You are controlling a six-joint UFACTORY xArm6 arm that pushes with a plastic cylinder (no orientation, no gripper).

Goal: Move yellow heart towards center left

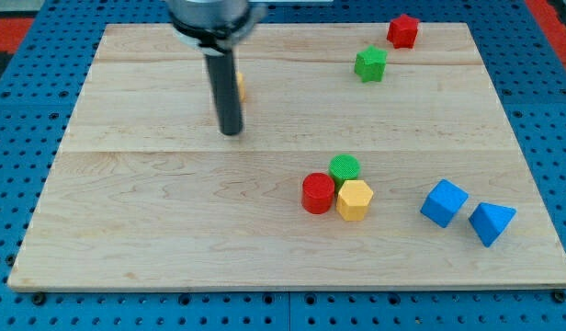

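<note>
The yellow heart is almost fully hidden behind my rod; only a sliver of yellow and orange shows at the rod's right edge, near the view's top left of centre. My tip rests on the board just below and slightly left of that sliver. I cannot tell whether the rod touches the heart.
A red cylinder, a green cylinder and a yellow hexagonal block cluster right of centre. A blue cube and a blue triangular block lie at the lower right. A green block and a red block sit at the top right. The wooden board lies on a blue pegboard.
</note>
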